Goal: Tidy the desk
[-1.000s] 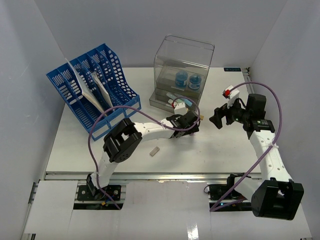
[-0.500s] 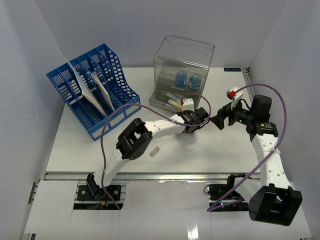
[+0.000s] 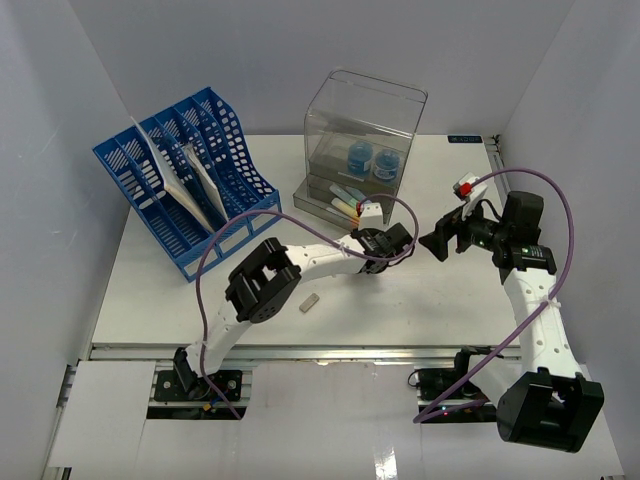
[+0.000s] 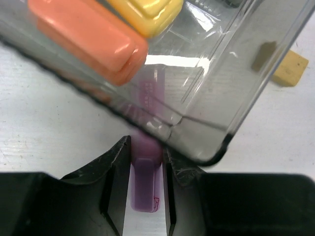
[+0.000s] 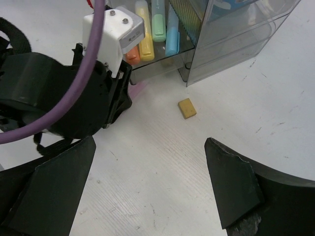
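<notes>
On the white desk (image 3: 420,300) stands a clear plastic drawer box (image 3: 365,130) with its bottom drawer (image 3: 335,200) pulled out, holding orange (image 4: 88,37) and yellow (image 4: 147,10) markers. My left gripper (image 3: 383,243) is at the drawer's front corner (image 4: 221,98). In the left wrist view its jaws (image 4: 146,162) are shut on a purple marker (image 4: 144,191) lying on the desk, its far end under the drawer corner. My right gripper (image 3: 437,243) hovers open to the right, nothing between its fingers (image 5: 150,147).
A small yellow eraser (image 5: 187,108) lies on the desk by the drawer box. A pale eraser (image 3: 309,301) lies nearer the front. A blue slotted file rack (image 3: 185,175) with papers stands at the back left. Pale walls enclose the desk.
My left gripper reached further toward the drawer and its jaws closed in on the purple marker. The right arm shifted slightly right early on, then stayed still.
</notes>
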Controlling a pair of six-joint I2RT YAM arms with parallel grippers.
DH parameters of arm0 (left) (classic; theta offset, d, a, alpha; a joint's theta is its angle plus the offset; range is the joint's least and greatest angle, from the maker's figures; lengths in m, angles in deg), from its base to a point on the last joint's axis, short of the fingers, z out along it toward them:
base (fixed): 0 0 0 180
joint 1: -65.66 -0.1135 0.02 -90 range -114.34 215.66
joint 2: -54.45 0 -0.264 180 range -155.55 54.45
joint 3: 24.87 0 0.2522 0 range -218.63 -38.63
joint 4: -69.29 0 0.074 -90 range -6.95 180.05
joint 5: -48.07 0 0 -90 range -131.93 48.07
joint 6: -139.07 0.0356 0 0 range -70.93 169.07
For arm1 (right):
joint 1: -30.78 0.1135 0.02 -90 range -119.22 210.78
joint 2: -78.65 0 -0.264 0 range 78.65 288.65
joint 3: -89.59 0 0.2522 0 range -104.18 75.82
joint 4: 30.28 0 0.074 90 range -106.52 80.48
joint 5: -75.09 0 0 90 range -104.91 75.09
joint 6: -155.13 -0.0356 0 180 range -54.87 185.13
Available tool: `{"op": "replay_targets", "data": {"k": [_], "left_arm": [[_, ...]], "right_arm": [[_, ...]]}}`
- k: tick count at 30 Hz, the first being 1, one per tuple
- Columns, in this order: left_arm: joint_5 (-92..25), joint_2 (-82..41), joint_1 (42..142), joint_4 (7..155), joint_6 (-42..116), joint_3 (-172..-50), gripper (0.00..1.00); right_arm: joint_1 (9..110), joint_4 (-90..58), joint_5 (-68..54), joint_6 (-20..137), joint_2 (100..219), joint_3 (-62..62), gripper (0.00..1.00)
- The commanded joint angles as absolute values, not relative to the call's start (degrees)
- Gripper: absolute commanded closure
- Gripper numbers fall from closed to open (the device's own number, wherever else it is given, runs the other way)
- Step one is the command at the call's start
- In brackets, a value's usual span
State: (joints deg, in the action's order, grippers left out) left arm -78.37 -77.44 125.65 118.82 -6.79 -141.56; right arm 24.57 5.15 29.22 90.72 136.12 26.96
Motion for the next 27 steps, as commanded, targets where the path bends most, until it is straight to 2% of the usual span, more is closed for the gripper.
{"op": "replay_targets", "data": {"k": [1,5,15,21,24,27], "left_arm": [[-70.87,-73.99,127.15,122.67,-8.5,-131.16,0.74],[-68.73,-66.76,128.04,117.07,-7.49,-122.86,0.81],[-63.48,-44.92,128.24,105.74,-6.87,-104.32,0.86],[-55.07,-26.75,117.6,91.32,-11.87,-92.13,0.88],[-51.12,-24.14,110.82,83.82,-14.47,-89.99,0.91],[-49.41,-26.56,106.4,80.77,-16.28,-94.59,0.91]], "right_arm": [[24.13,2.55,30.56,89.88,136.38,27.19,0.02],[24.01,2.55,30.62,90.0,136.97,27.31,0.02],[23.57,2.44,30.89,90.17,137.45,27.58,0.02],[23.48,2.2,31.23,90.03,137.86,27.8,0.02],[23.26,1.97,31.53,89.78,137.94,28.06,0.03],[23.22,1.85,31.49,89.83,138.14,28.35,0.03]]}}
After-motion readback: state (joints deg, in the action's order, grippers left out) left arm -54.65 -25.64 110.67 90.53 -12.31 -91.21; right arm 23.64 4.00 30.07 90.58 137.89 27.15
